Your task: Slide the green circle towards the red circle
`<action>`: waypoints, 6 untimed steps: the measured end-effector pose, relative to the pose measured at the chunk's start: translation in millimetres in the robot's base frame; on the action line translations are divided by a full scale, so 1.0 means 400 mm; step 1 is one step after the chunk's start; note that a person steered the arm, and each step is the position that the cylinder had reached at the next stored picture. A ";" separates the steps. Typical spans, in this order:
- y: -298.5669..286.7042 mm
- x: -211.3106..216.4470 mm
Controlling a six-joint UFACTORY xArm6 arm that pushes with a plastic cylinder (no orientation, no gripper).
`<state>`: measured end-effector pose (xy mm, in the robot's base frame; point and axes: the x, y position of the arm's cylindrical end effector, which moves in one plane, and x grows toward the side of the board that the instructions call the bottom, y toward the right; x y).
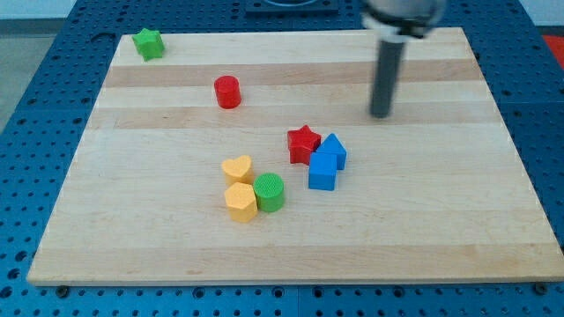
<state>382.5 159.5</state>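
The green circle (pixel 270 192) sat low in the middle of the wooden board (pixel 458 220), touching the yellow hexagon (pixel 240 201) on its left and just below the yellow heart (pixel 237 168), while the red circle (pixel 227 92) stood well apart toward the view's top, so the slide looked not yet begun. My tip (pixel 381 114) was a bare rod holding nothing, out to the view's right, well away from the green circle and seemingly touching no block, though its blur left that uncertain. It would, I judged, need to get below the green circle and push up-left.
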 end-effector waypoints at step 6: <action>-0.307 0.357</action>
<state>525.3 36.7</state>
